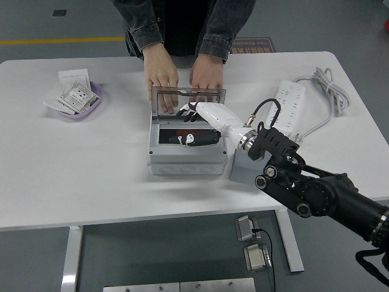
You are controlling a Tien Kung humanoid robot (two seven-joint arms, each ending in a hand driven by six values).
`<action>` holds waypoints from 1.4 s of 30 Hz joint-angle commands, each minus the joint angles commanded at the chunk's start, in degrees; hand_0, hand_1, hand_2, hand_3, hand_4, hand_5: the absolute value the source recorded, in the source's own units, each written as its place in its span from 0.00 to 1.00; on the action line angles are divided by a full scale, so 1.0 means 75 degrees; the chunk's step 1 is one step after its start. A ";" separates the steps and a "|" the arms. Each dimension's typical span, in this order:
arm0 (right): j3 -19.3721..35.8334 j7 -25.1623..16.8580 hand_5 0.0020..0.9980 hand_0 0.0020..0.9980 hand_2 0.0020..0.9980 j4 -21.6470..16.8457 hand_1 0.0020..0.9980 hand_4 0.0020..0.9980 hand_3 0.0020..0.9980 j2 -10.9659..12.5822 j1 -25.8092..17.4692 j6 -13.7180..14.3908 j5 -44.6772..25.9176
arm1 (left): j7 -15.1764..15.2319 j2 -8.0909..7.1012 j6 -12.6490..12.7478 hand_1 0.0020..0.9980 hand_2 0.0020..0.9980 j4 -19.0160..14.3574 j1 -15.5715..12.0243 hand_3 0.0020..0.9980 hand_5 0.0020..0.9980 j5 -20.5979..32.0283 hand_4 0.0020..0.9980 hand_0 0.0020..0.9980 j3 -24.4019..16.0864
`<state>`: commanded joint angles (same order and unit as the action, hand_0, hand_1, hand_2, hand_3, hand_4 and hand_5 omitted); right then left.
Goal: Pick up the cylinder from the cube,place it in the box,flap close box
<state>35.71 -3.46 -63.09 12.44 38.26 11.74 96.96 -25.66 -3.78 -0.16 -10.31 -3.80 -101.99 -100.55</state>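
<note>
Head view, right hand open over box

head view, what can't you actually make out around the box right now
- Cylinder: only an orange sliver shows inside the box; the right hand covers the rest.
- Cube: mostly hidden under the right arm's wrist.
- Person's hands: fingertips seen through the raised clear lid.
- Left arm: out of view.

I'm working in what looks like a robotics lab or test workshop. I see a plain white table on a grey floor with a yellow line, and a power strip.
</note>
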 joint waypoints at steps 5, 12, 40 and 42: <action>0.0602 0.0175 0.71 0.59 0.63 -0.0978 0.55 1.00 0.73 0.0395 -0.0052 -0.0186 -0.0139 | -0.0016 0.0008 0.0000 0.70 0.68 0.0000 -0.0027 0.72 0.52 -0.0018 0.79 0.65 -0.0034; 0.0975 0.0123 0.70 0.48 0.63 -0.0738 0.54 1.00 0.73 0.0342 0.0723 -0.0254 -0.0147 | -0.0016 -0.0057 -0.0007 0.70 0.68 0.0000 -0.0090 0.72 0.52 -0.0128 0.78 0.65 -0.0157; 0.0099 0.0147 0.68 0.47 0.65 0.2731 0.54 0.98 0.74 -0.0709 0.1873 -0.0427 0.0652 | -0.0037 -0.0126 -0.0002 0.70 0.67 0.0000 -0.0153 0.71 0.51 -0.0242 0.78 0.65 -0.0371; 0.0059 0.0158 0.68 0.47 0.65 0.2486 0.54 0.98 0.74 -0.0619 0.1788 -0.0404 0.0674 | -0.0031 -0.0119 0.0002 0.70 0.67 0.0000 -0.0146 0.71 0.51 -0.0240 0.78 0.65 -0.0371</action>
<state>36.16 -2.28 -44.45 7.80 51.67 8.71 102.01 -25.89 -4.67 -0.15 -10.31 -4.89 -103.79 -103.34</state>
